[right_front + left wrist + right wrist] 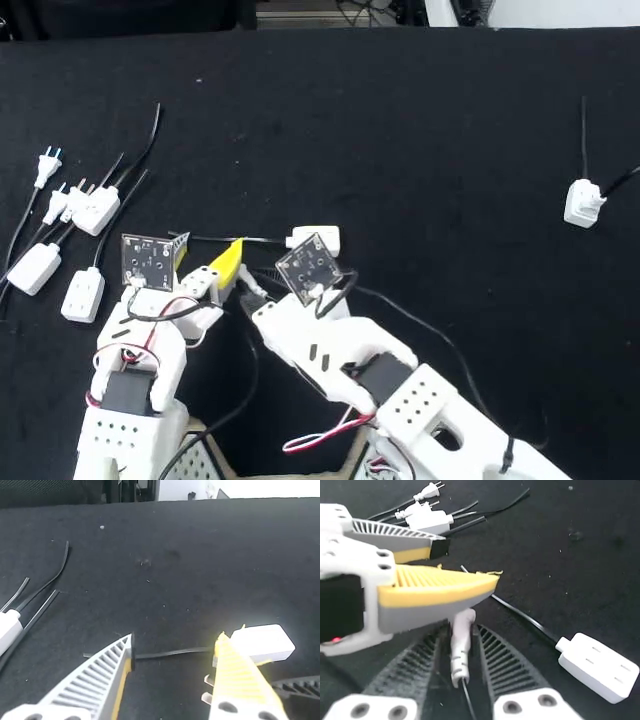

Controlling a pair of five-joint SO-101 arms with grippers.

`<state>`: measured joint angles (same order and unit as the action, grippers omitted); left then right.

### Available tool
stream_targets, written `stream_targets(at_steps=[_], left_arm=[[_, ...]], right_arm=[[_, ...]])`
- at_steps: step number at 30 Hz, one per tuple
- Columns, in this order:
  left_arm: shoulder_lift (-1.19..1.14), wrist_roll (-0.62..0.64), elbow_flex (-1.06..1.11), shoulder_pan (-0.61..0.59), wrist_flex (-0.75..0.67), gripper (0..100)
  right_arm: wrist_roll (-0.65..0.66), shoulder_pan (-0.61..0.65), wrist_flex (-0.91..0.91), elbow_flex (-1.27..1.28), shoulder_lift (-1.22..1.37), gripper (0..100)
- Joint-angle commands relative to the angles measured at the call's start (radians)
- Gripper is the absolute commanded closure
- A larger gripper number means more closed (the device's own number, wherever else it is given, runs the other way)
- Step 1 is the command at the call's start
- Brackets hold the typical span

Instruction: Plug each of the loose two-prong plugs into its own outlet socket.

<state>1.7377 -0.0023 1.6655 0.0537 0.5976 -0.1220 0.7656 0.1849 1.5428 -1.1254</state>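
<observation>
Your right jaws are clamped on a white two-prong plug [460,650] near the white outlet socket [597,666] on the worktop [400,120]; your left jaws stand apart over the socket's black cable [170,653].

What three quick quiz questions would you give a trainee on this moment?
1. True or false: the right gripper is shut on a white plug.
2. Pick one. The left gripper is: A) open, holding nothing; B) shut on a cord; C) shut on a socket.
3. Fill in: in the high view, the group of spare plugs and sockets lies on the ___ side of the table.

Key: 1 true; 2 A; 3 left.
</observation>
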Motion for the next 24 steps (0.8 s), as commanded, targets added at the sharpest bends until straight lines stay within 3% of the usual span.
stream_targets(at_steps=[1, 11, 16, 21, 24], left_arm=[[-0.005, -0.012, -0.025, 0.012, 0.008, 74], [0.006, -0.005, -0.064, -0.004, 0.002, 74], [0.006, 0.084, -0.131, -0.128, 0.003, 74], [-0.002, 0.160, -0.140, -0.240, 0.003, 74], [-0.003, 0.158, -0.111, -0.237, 0.003, 74]], right_arm=[[-0.009, 0.006, -0.003, -0.024, -0.054, 98.8], [0.018, -0.008, 0.043, -0.025, -0.053, 98.8], [0.040, -0.068, 0.052, -0.028, -0.036, 98.8], [0.041, -0.112, 0.061, -0.122, 0.136, 98.8], [0.041, -0.163, 0.178, -0.265, 0.298, 98.8]])
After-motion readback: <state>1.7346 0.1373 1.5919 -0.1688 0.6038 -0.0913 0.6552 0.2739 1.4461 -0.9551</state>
